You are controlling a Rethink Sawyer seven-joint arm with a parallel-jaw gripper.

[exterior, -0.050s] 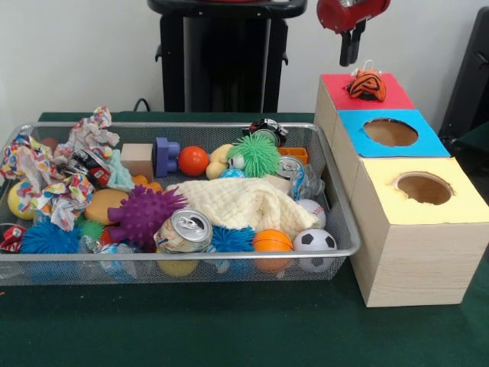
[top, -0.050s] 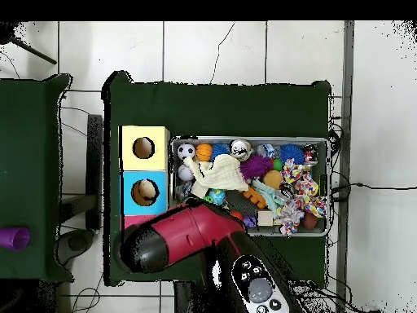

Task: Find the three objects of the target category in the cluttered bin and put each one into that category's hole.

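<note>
Printed silver-topped can [exterior, -0.050s: 184, 230] lies in mesh bin [exterior, -0.050s: 229, 264]; no legible writing.

Blue hole [exterior, -0.050s: 390, 132], yellow hole [exterior, -0.050s: 424, 188] open; striped toy [exterior, -0.050s: 367, 85] covers red top; bin [exterior, -0.050s: 340, 218] crammed

One camera sits low and close, across the table [exterior, -0.050s: 229, 329], looking sideways at the wire bin [exterior, -0.050s: 336, 229] and the boxes [exterior, -0.050s: 416, 229]. The other hangs high up and looks straight down. Both see the bin [top, -0.050s: 326, 187], boxes [top, -0.050s: 145, 171] and green table [top, -0.050s: 220, 106]
</note>
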